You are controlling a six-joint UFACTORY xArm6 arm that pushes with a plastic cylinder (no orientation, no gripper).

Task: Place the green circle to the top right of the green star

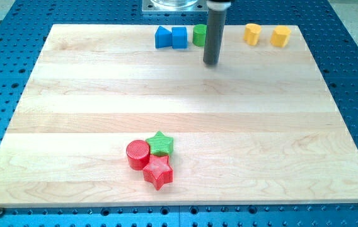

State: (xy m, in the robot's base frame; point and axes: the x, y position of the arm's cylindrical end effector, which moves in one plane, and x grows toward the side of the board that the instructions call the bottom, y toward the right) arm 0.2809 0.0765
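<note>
So the green circle (pixel 198 34) is way up at the view's top edge of the wooden board (pixel 72 113), partly tucked behind my rod. My tip (pixel 211 62) sits just beside it, to its lower right. No claw on me, just a plain rod, so nothing to spread or pinch. The green star (pixel 161 143) is well apart near the view's bottom, touching a red circle (pixel 137 154) and a red star (pixel 159 171). Two blue blocks (pixel 171 37) sit left of the green circle, two yellow blocks (pixel 266 34) off to the right.
</note>
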